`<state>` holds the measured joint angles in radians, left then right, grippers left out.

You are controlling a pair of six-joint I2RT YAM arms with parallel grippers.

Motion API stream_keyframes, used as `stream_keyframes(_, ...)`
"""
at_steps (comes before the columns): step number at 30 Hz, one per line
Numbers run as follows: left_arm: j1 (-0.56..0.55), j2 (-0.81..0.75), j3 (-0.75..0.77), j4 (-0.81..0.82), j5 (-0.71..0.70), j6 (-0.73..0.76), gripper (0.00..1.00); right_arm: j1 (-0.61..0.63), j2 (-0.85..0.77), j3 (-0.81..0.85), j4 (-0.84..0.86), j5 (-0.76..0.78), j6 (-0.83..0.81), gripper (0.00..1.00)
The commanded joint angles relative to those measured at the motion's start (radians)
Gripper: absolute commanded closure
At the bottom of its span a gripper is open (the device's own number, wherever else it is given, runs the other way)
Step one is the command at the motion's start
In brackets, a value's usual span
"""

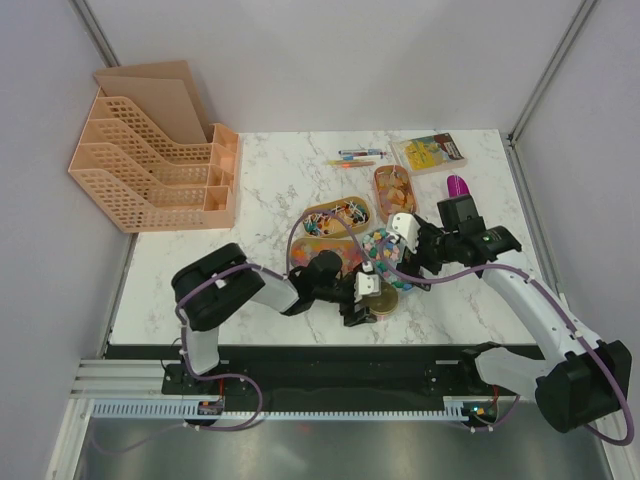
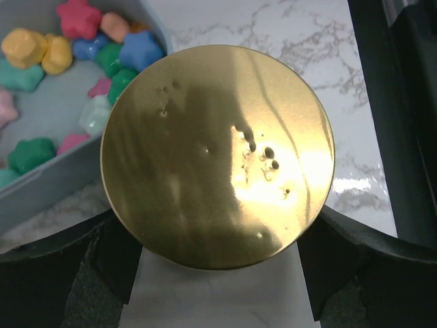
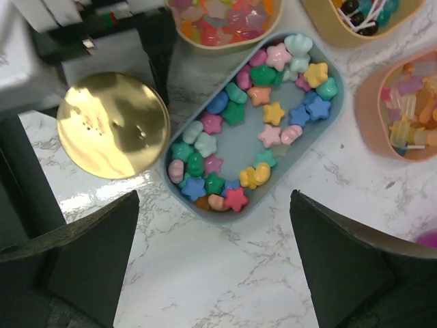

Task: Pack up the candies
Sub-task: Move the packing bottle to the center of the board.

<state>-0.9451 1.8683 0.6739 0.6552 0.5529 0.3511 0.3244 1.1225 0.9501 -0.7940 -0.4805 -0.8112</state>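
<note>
Star-shaped pastel candies (image 3: 252, 116) fill a blue-grey tray (image 3: 239, 215); its corner with candies (image 2: 41, 55) shows in the left wrist view too. More candies lie in a tan tray (image 3: 225, 17), a second tan tray (image 3: 369, 10) and a pink tray (image 3: 410, 109). A round gold lid (image 2: 217, 154) sits on a jar on the marble beside the blue-grey tray. My left gripper (image 2: 218, 239) is open, its fingers close on either side of the lid's near rim. My right gripper (image 3: 214, 198) hangs wide open and holds nothing, above the bare marble just before the blue-grey tray.
A peach file organiser (image 1: 150, 165) stands at the back left. Coloured pens (image 1: 358, 157) and a flat yellow packet (image 1: 430, 152) lie at the back. A purple object (image 1: 457, 185) sits by the right arm. The two grippers are close together near the trays.
</note>
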Motion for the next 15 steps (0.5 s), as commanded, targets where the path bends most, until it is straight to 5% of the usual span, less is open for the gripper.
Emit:
stream_keyframes(1, -0.021, 0.208, 0.006, -0.229, -0.073, 0.014, 0.10, -0.008, 0.011, -0.008, -0.016, -0.112, -0.117, 0.02)
stream_keyframes(15, -0.044, 0.342, 0.070, -0.144, -0.002, -0.017, 0.13, -0.116, 0.091, 0.052, -0.479, -0.141, -0.675, 0.02)
